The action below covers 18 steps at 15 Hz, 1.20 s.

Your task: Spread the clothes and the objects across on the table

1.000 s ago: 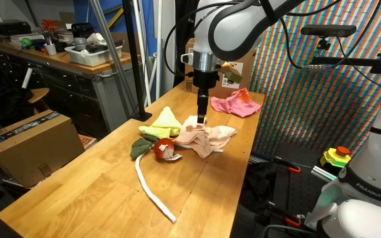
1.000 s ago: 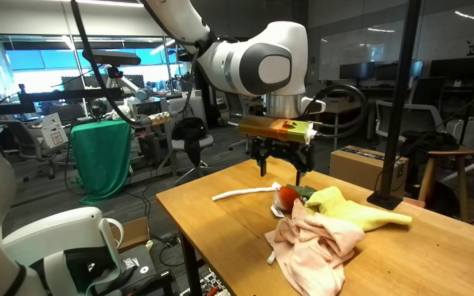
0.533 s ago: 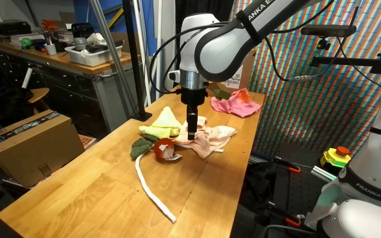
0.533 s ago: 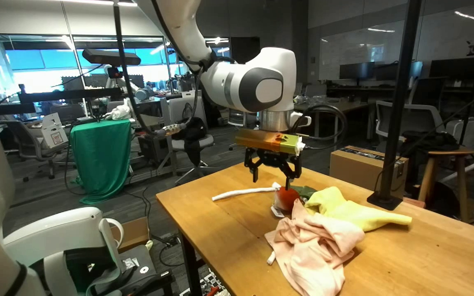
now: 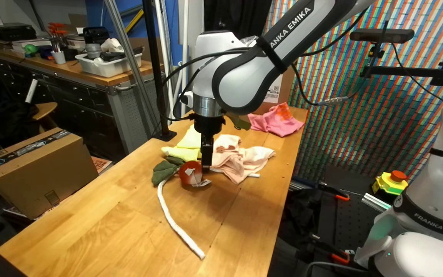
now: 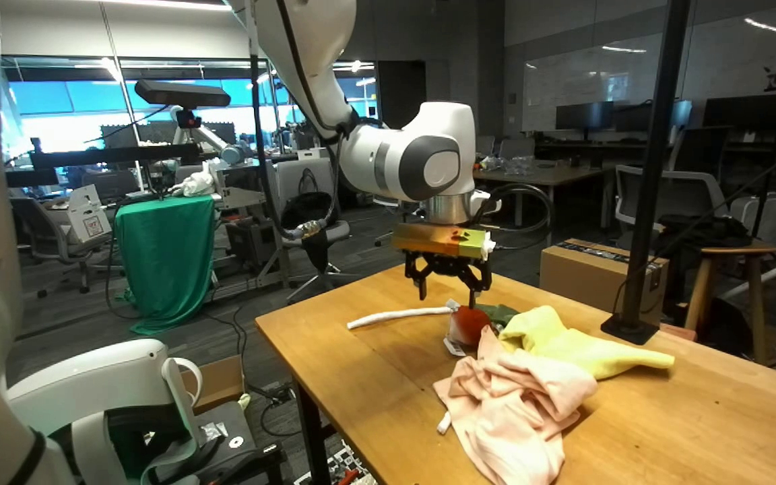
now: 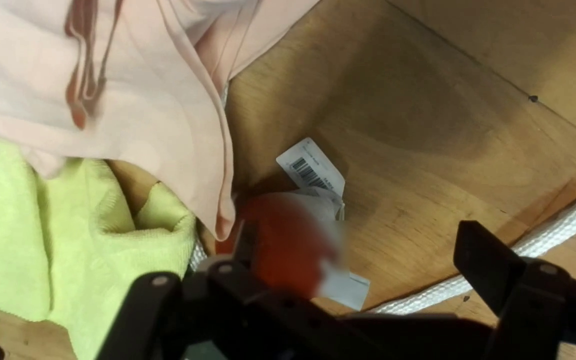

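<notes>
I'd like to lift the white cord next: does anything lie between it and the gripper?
Partly: the peach cloth covers one stretch of the white cord, and in an exterior view the red object and green leaves hide another. Nothing visible covers its long bare end.

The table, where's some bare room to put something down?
There's bare table on both sides of the long bit of white cord, out to the edges. It's crowded where the red round thing, yellow cloth and peach cloth bunch together, and the pincer hangs there too.
</notes>
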Motion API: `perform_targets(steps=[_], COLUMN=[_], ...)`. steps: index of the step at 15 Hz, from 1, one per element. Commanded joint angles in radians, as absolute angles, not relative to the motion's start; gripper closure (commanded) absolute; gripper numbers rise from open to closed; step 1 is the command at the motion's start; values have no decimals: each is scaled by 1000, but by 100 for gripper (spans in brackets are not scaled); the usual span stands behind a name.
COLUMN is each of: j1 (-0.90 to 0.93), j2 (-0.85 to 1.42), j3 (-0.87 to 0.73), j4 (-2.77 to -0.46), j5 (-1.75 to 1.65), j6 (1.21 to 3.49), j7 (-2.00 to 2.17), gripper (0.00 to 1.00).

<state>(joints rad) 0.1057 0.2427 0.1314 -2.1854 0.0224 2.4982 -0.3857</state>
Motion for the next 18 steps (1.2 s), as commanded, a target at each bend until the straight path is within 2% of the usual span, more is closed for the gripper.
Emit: perform_targets(steps=[1,18], j1=[114,197], j2=[300,421], j3=[142,80], j4=[-2133,-2066], j5=[-10,-258], j6=[2526,2593], j7=[-323,-89], gripper=[0,0])
